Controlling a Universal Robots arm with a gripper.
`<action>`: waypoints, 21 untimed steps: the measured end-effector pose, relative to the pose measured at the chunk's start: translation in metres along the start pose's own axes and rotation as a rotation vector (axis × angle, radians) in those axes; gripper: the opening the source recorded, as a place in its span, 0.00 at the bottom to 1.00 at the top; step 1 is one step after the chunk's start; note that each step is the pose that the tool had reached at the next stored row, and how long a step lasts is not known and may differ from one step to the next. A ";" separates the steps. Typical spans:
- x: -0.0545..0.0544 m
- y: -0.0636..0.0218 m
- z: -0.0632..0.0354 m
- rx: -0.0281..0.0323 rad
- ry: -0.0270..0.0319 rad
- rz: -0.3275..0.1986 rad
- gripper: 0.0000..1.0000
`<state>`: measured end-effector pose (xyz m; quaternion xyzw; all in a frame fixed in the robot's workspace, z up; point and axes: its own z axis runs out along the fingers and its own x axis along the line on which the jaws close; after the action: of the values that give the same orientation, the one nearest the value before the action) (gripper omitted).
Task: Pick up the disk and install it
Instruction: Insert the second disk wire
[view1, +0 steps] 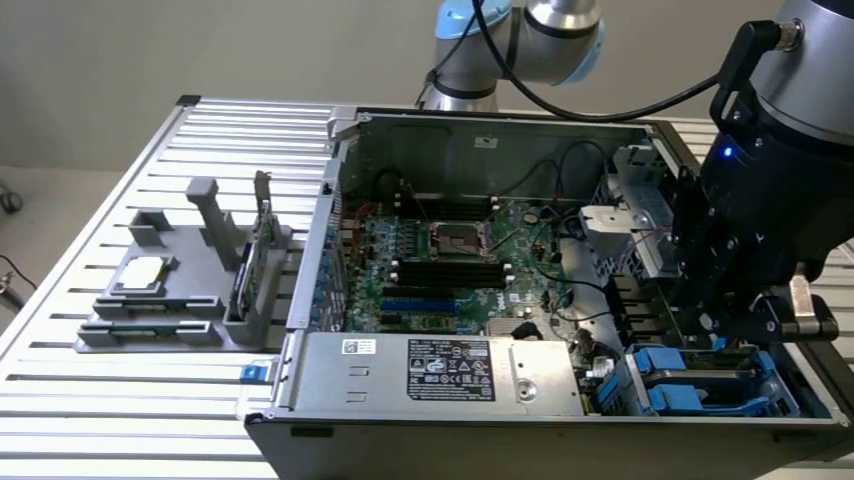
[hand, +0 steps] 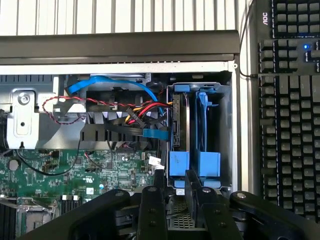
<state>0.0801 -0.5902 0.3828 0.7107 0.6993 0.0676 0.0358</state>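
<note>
The disk stands on edge in the drive cage at the corner of the open computer case. Its dark metal edge runs between bright blue rails, with a blue tab at the near end. My gripper hangs right over that end, with one black fingertip on each side of the blue tab, open above the disk. A second blue carrier sits in the neighbouring slot. In the exterior view my gripper reaches down over the blue carriers at the case's near right corner.
Red, black and blue cables crowd the space beside the cage. The motherboard and the power supply fill the case. A grey fixture with a chip and a green card stands on the slatted table. A black keyboard lies beside the case.
</note>
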 end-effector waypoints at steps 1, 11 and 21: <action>0.000 0.0000 0.0000 0.0000 0.0000 0.000 0.31; 0.001 0.0012 0.0001 0.0000 -0.0001 0.000 0.31; 0.007 0.0157 0.0058 0.0000 0.0002 0.000 0.31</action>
<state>0.0966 -0.5828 0.3797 0.7107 0.6993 0.0677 0.0357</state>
